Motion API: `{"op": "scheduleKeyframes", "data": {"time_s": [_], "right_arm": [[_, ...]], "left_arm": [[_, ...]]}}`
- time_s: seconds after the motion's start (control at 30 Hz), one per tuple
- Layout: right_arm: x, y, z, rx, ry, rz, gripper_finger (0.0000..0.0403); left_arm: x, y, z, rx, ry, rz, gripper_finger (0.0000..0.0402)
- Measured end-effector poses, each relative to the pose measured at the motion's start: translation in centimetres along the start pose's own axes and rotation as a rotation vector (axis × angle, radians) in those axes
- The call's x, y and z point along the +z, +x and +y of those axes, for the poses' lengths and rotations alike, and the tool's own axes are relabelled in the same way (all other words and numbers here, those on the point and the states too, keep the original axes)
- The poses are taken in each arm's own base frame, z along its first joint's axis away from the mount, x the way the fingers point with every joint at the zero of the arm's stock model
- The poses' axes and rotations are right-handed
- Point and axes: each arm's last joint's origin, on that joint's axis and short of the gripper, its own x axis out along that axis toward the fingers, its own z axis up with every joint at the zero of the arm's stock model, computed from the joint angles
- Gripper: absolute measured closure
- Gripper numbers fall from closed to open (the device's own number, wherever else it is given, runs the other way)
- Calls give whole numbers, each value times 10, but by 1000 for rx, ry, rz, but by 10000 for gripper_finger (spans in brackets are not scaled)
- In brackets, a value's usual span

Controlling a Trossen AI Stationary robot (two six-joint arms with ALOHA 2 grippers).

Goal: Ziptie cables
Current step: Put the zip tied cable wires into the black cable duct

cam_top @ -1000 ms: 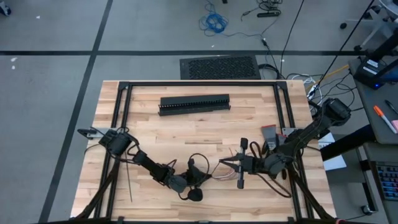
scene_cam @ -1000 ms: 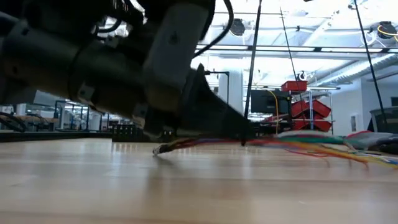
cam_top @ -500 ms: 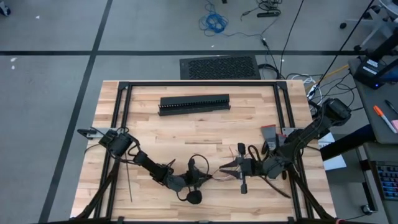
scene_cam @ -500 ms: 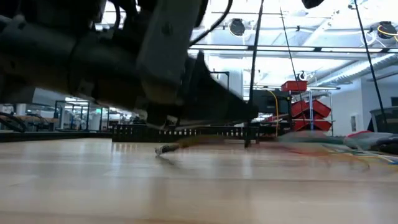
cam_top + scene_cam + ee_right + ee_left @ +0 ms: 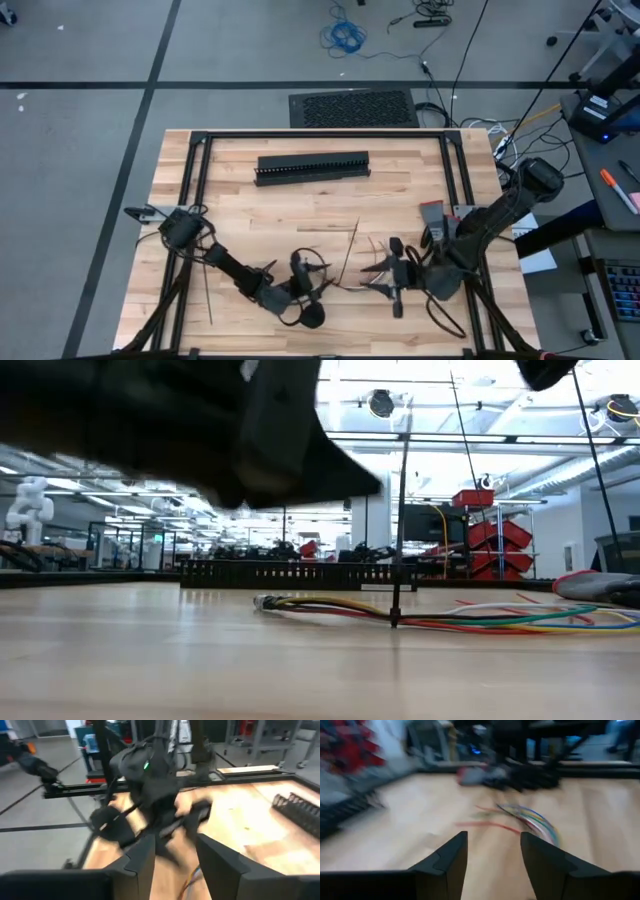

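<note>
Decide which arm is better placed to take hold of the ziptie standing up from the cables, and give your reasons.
Probably the left. Its end effector is open, sits just beside the upright ziptie around the cables, and faces them. The right end effector, also open, lies on their other side.

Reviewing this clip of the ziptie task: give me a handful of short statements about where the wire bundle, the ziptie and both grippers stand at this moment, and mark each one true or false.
1. The loose bundle of thin coloured wires lies flat on the wooden table. True.
2. A thin dark plastic ziptie stands upright at the bundle. True, seen in the low view.
3. The left gripper is shut on the wires. False: its fingers are apart with nothing between them.
4. The long black slotted duct lies between the two grippers. False: it lies at the table's far side, away from both.
5. The right gripper is open. True.
</note>
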Motion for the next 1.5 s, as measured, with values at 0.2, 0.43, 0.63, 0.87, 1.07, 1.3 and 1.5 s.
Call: {"op": "scheduleKeyframes", "data": {"time_s": [0.2, 0.43, 0.63, 0.87, 1.07, 1.3, 1.5], "right_arm": [[-12, -21, 22, 74, 113, 36, 295], [-79, -5, 38, -80, 196, 125, 332], [-125, 14, 46, -120, 203, 113, 365], [-124, 18, 52, -48, 189, 75, 375], [-113, 17, 56, -10, 185, 44, 372], [-113, 17, 56, -3, 187, 40, 372], [-113, 17, 56, -4, 179, 42, 372]], "left_arm": [[46, -29, 6, 130, 110, -56, 219], [30, -28, 14, 96, 102, 73, 219], [8, -17, 15, -152, 158, 223, 219], [-4, -4, 28, -315, 497, 403, 219], [-6, 18, 50, -361, 486, 561, 219], [-8, 33, 67, -408, 327, 664, 252], [-13, 33, 74, -349, 243, 753, 345]]}}
